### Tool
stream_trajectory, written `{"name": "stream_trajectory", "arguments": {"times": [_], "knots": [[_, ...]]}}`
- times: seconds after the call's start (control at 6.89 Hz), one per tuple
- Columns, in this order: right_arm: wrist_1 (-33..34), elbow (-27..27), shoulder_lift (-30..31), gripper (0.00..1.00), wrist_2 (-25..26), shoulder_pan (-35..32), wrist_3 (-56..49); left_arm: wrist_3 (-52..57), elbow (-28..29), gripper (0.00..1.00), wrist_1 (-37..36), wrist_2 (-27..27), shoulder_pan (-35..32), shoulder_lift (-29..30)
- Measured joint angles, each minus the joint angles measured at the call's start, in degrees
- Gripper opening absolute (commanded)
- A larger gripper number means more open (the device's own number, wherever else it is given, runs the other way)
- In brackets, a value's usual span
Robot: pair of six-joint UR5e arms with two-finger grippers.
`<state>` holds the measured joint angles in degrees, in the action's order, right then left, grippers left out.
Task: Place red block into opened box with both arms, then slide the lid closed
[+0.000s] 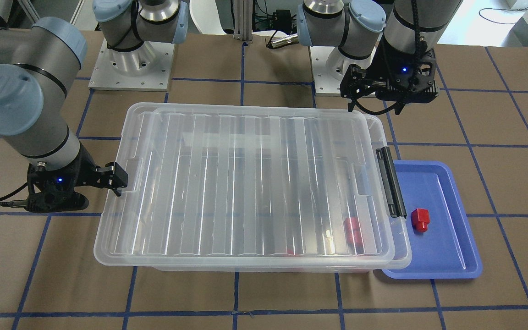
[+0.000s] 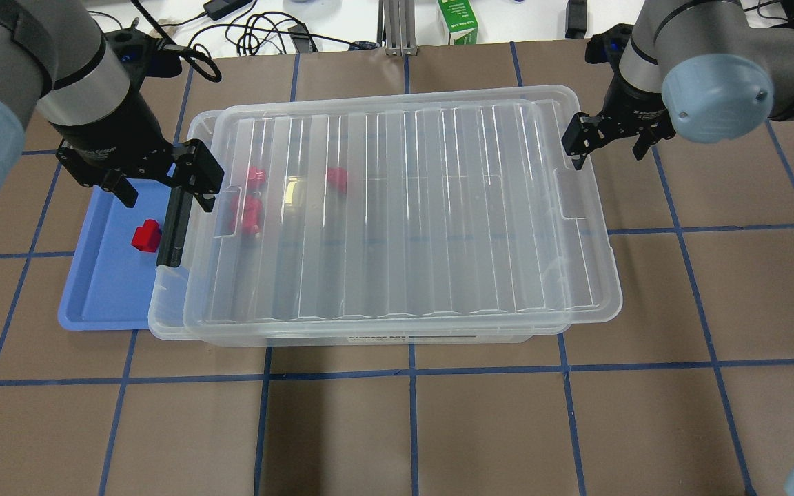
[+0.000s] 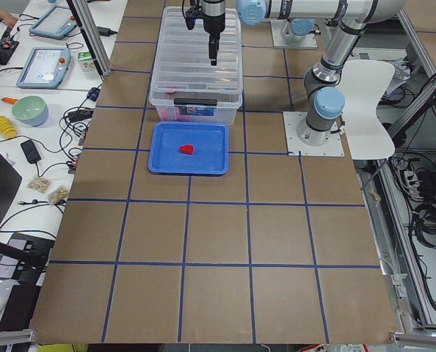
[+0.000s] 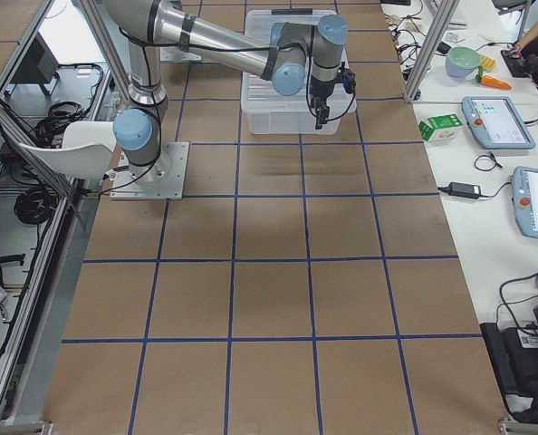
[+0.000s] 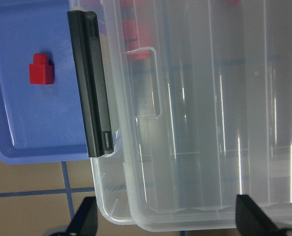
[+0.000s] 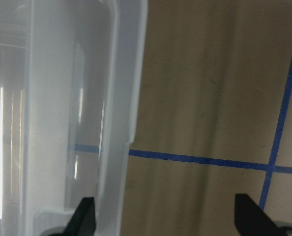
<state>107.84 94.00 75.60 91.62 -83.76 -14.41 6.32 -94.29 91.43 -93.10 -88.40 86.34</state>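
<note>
One red block (image 2: 145,235) lies in the shallow blue tray (image 2: 94,303), and it also shows in the left wrist view as the red block (image 5: 41,69). The clear box (image 2: 169,324) holds several more red blocks (image 2: 252,213) near its black bar (image 2: 171,220). The ribbed lid (image 2: 404,207) covers nearly all of the box, leaving a narrow strip bare at the bar end. My left gripper (image 2: 163,182) hangs open over that end and holds nothing. My right gripper (image 2: 607,141) is open at the lid's opposite short end, one finger over the rim and the other over the table.
The blue tray (image 1: 452,261) sits against the box's bar end. Both arm bases (image 1: 131,68) stand behind the box. Cables and a green carton (image 2: 462,24) lie beyond the table's edge opposite the arm bases. Brown table surface with blue tape lines extends in front of the box.
</note>
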Motion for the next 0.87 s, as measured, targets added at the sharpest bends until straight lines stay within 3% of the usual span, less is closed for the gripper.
{"name": "stream_trajectory", "arguments": {"times": [0.44, 0.87], "knots": [[0.03, 0.08, 0.53, 0.99, -0.03, 4.39, -5.98, 2.84, 0.13, 1.00, 0.23, -0.01, 4.06, -0.02], [-0.13, 0.02, 0.67, 0.99, 0.06, 8.92, -10.71, 11.47, 0.09, 1.00, -0.07, 0.24, 14.59, 1.76]]}}
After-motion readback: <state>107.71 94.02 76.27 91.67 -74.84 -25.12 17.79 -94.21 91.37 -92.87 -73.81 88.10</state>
